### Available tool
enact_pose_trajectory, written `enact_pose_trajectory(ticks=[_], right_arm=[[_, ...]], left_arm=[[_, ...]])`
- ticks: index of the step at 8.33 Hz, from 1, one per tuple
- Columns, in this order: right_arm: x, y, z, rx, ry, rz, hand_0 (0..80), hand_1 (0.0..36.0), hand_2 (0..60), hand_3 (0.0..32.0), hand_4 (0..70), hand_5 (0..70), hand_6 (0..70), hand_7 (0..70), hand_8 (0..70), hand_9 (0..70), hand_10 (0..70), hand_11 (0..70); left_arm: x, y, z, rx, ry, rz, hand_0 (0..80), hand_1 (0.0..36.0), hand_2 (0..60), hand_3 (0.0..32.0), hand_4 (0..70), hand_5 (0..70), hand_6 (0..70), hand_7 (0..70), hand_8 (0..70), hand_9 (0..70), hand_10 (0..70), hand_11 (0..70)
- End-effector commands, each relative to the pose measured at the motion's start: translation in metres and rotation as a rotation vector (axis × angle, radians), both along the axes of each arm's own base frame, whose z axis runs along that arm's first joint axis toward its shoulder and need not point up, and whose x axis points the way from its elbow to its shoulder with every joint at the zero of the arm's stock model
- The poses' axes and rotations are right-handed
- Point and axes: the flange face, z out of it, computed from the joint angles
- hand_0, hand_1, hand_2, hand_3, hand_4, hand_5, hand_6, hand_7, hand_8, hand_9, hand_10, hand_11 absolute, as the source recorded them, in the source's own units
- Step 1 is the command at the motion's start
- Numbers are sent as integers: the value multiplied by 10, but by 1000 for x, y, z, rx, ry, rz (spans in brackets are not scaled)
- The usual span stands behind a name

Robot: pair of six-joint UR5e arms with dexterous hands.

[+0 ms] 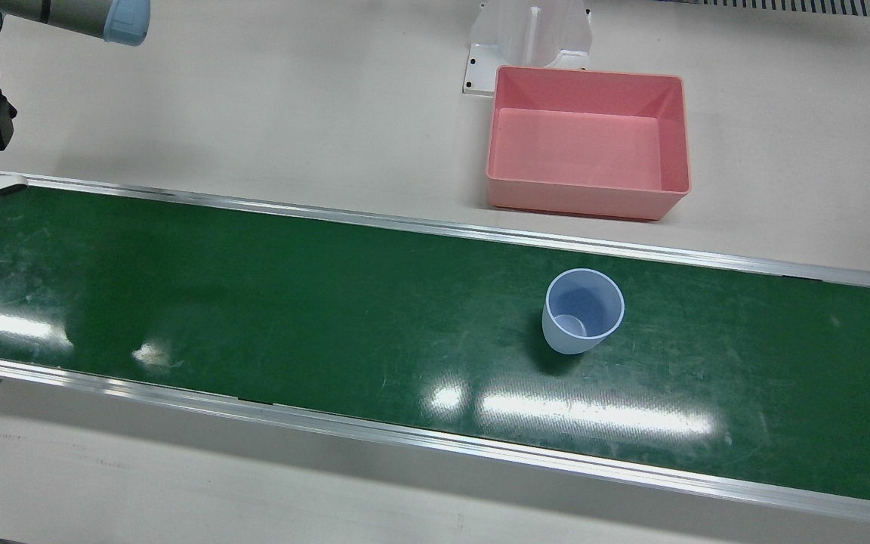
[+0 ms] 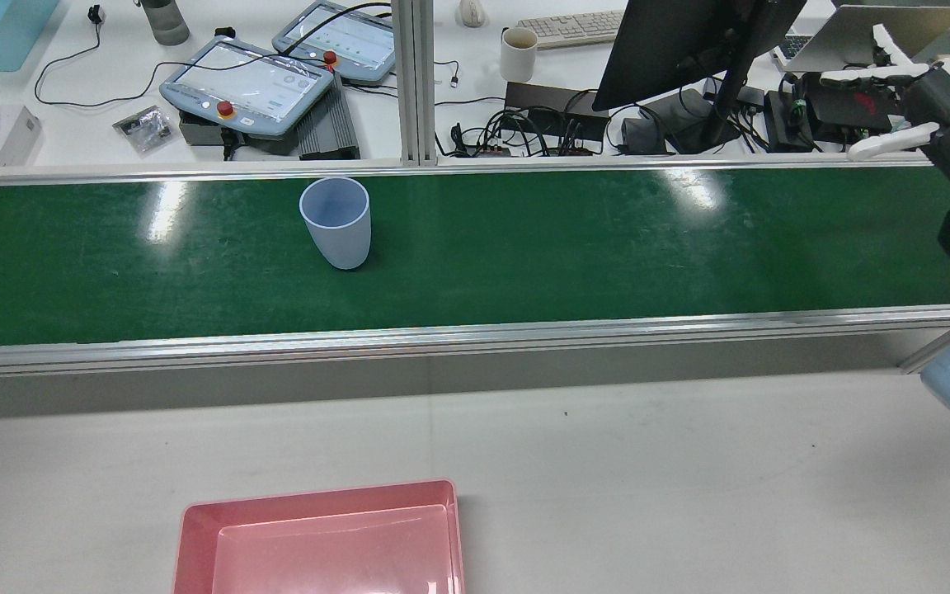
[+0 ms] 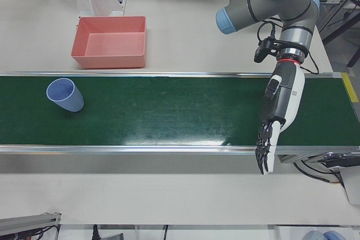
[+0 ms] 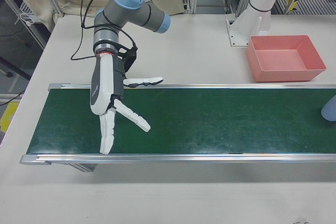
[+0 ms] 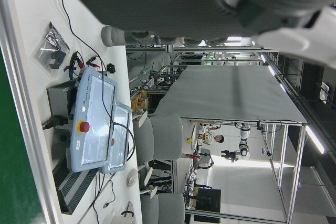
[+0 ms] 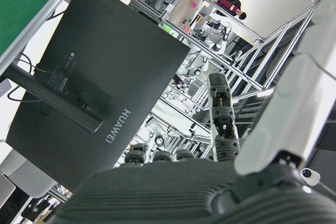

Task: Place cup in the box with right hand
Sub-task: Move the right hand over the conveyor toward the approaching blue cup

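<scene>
Blue cup point(image 1: 583, 310) upright on the green conveyor belt point(image 1: 254, 302), mouth up, nothing inside that shows. It stands on the half of the belt before the left arm, near the middle of the belt's width. Nothing touches it.

Pink box point(image 1: 588, 142) sits on the white table point(image 1: 291, 106) on the robot's side of the belt, apart from the belt rail, just across from the cup. Interior bare. A white pedestal base point(image 1: 529, 38) touches or nearly touches the box's far wall; cannot tell which.

Right hand point(image 4: 113, 103) hangs over the opposite end of the belt, well apart from the cup. Fingers point(image 4: 132, 116) splayed wide, thumb out along the belt rail, holding nothing.

Left hand point(image 3: 277, 117) hangs over its own end of the belt, fingers straight and lying close together, pointing toward the operator-side rail, holding nothing. Also well apart from the cup.

Beyond the belt: two teach pendants point(image 2: 248, 82), a monitor point(image 2: 681, 41), a white mug point(image 2: 519, 54).
</scene>
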Motion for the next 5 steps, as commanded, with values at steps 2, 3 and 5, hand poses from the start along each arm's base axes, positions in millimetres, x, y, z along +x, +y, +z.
enact_pose_trajectory(ticks=[2, 3, 5], right_arm=[[-111, 15, -10, -27, -215, 4, 488, 68, 0, 10, 111, 31, 0, 0, 0, 0, 33, 65], [-134, 29, -8, -74, -282, 8, 487, 67, 0, 14, 95, 33, 0, 0, 0, 0, 38, 71], [-143, 40, -38, -106, -263, -13, 485, 89, 0, 0, 268, 18, 5, 32, 0, 0, 28, 53]], left_arm=[[-1, 0, 0, -1, 0, -1, 0, 0, 0, 0, 0, 0, 0, 0, 0, 0, 0, 0], [0, 0, 0, -1, 0, 1, 0, 0, 0, 0, 0, 0, 0, 0, 0, 0, 0, 0], [0, 0, 0, -3, 0, 1, 0, 0, 0, 0, 0, 0, 0, 0, 0, 0, 0, 0]])
